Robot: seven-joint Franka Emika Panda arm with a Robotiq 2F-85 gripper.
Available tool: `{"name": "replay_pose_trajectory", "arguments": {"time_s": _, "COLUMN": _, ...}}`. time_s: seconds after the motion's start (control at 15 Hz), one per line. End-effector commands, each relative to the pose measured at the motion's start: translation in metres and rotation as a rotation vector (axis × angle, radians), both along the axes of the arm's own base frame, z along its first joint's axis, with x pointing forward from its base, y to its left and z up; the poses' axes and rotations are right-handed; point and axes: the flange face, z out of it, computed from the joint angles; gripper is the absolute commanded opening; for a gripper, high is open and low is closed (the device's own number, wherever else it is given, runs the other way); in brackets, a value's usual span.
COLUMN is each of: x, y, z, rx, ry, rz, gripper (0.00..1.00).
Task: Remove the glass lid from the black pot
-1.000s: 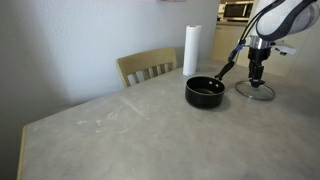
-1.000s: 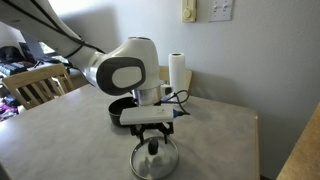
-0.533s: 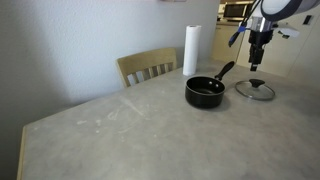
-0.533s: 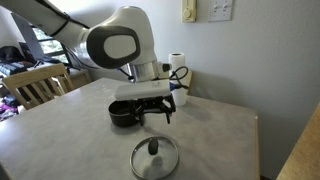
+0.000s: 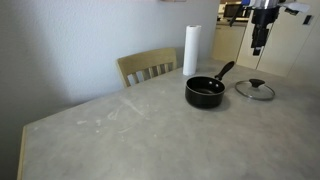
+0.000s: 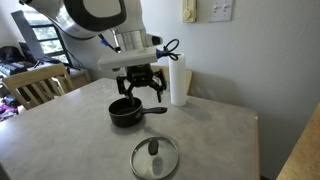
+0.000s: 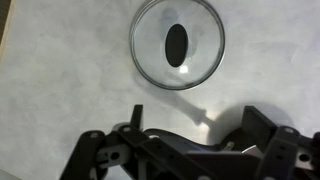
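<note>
The glass lid (image 5: 254, 89) lies flat on the table, apart from the black pot (image 5: 204, 92), in both exterior views. It also shows in an exterior view (image 6: 155, 158) and in the wrist view (image 7: 178, 43), with its black knob up. The black pot (image 6: 124, 111) stands uncovered, its long handle pointing to one side of the lid. My gripper (image 6: 140, 90) is open and empty, raised well above the table. In an exterior view it hangs high above the lid (image 5: 257, 44). In the wrist view its fingers spread wide at the bottom (image 7: 195, 150).
A tall white paper-towel roll (image 5: 191, 50) stands behind the pot near the wall, also in an exterior view (image 6: 179, 80). A wooden chair (image 5: 147, 66) stands at the table's far edge. The table edge (image 6: 258, 140) lies well away from the lid.
My gripper has let go of the lid's knob and risen straight up away from the table. The lid stays flat where it was set down.
</note>
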Motion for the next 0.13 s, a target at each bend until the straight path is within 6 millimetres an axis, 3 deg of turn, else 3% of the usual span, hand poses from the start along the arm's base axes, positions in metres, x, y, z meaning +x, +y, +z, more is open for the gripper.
{"name": "replay_pose_trajectory", "arguments": {"time_s": 0.0, "x": 0.0002, "y": -0.0001, "z": -0.0006, "rx": 0.0, "ry": 0.003, "rz": 0.0, "gripper": 1.0}}
{"name": "replay_pose_trajectory", "arguments": {"time_s": 0.07, "x": 0.0, "y": -0.0008, "z": -0.0026, "rx": 0.001, "ry": 0.006, "rz": -0.001, "gripper": 1.0}}
